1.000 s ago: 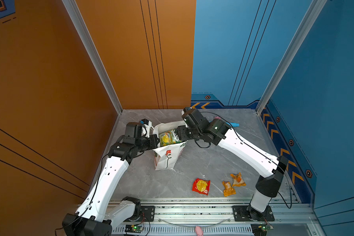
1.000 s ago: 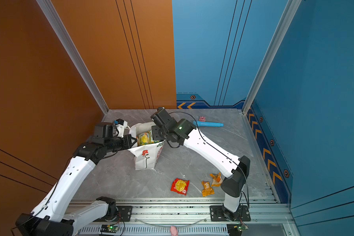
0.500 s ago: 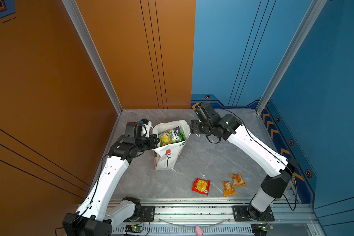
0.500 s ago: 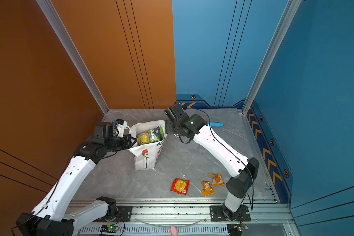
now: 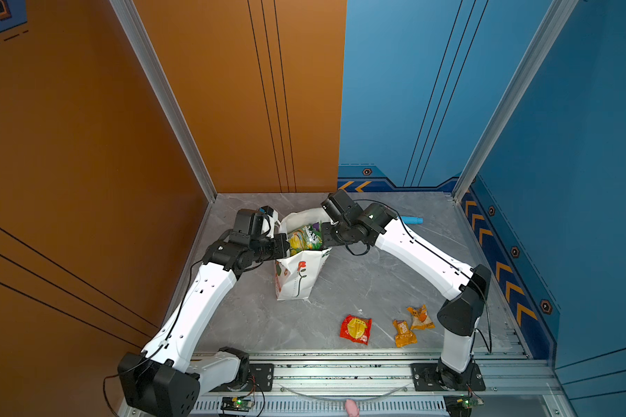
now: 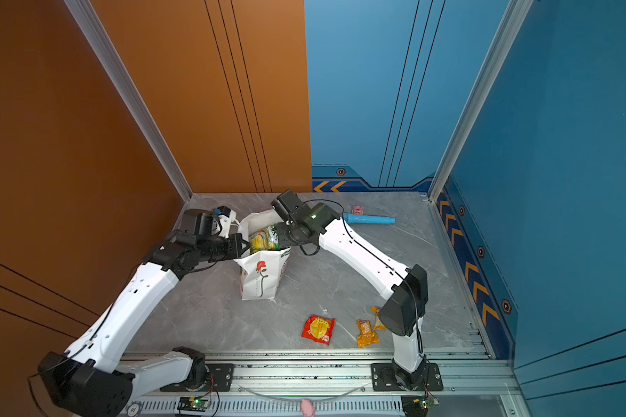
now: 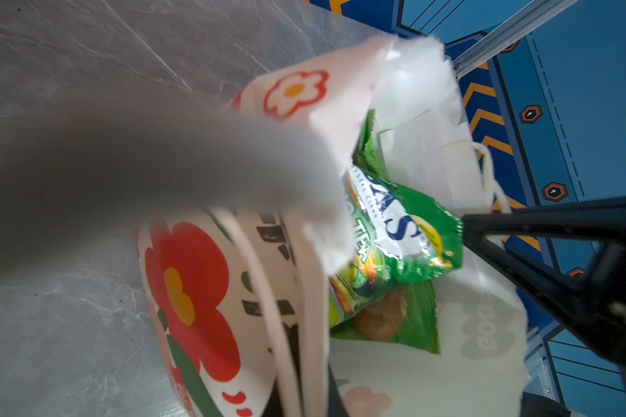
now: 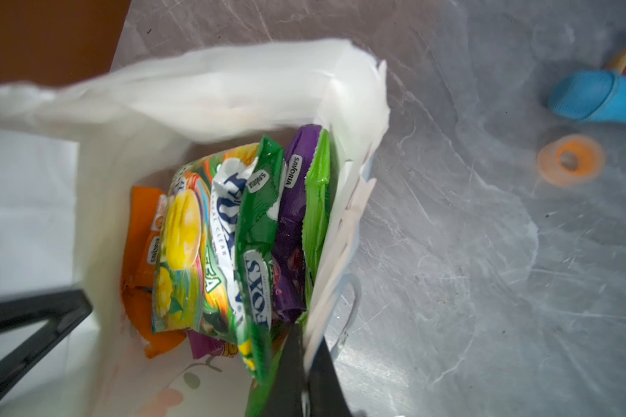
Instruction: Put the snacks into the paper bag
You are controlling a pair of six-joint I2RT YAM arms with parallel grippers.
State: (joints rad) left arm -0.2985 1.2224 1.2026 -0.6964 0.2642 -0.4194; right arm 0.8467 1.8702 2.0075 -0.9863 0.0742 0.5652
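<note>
The paper bag (image 5: 297,278) stands upright toward the far left corner of the bench (image 5: 376,274), with several snacks (image 8: 232,234) inside. The left hand (image 5: 284,245) is closed on its left rim, the right hand (image 5: 325,234) on its right rim. One red packet (image 5: 355,329) and two orange wrappers (image 5: 404,332) lie near the front edge.

You are working in a robot test cell, not a home or a shop. Flat panel walls close it in, an orange wall (image 5: 87,144) on one side and a blue wall (image 5: 412,90) on the other, joined by bare aluminium posts (image 5: 167,108). Yellow chevron stripes (image 5: 503,274) run along the foot of the blue panels. The grey marble-look table (image 5: 358,281) ends at a slotted metal rail (image 5: 340,372). The arm bases (image 5: 449,377) are bolted there, with small circuit boards (image 5: 236,402) showing green lights below.
</note>
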